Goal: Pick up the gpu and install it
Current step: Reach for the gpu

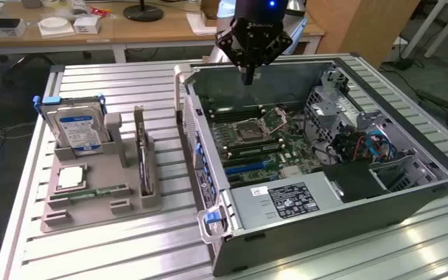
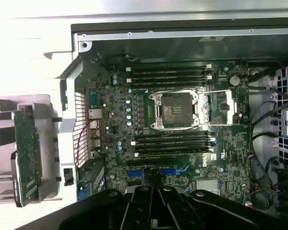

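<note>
Over grey PC case [image 1: 325, 230], black gripper [image 1: 248, 80] clenched empty; thin dark gpu card [image 1: 140, 153], 8 o'clock: prob. fragile, grip edges

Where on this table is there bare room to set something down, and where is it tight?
Bare slats lie on the table in front of the grey holder, toward the camera, and behind the hard drive at the far edge. Crowded: the narrow strip between the gpu and the computer case, and inside the case.
</note>
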Robot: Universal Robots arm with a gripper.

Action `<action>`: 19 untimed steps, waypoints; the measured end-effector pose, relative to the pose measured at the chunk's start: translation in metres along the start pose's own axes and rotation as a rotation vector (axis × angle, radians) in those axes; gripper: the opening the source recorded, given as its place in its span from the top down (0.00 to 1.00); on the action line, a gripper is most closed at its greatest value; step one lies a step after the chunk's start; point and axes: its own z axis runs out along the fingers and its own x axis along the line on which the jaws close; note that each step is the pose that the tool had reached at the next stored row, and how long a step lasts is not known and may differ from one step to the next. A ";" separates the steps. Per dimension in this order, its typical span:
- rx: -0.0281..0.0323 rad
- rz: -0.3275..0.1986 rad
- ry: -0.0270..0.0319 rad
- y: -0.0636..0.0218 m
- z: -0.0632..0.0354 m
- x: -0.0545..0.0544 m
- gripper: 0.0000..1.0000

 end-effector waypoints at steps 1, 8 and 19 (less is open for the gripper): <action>0.0000 0.000 0.0000 0.0000 0.0000 0.000 0.90; -0.0001 0.000 -0.0001 -0.0004 -0.0001 0.005 0.90; 0.0000 0.000 0.0000 -0.0019 -0.0007 0.026 0.90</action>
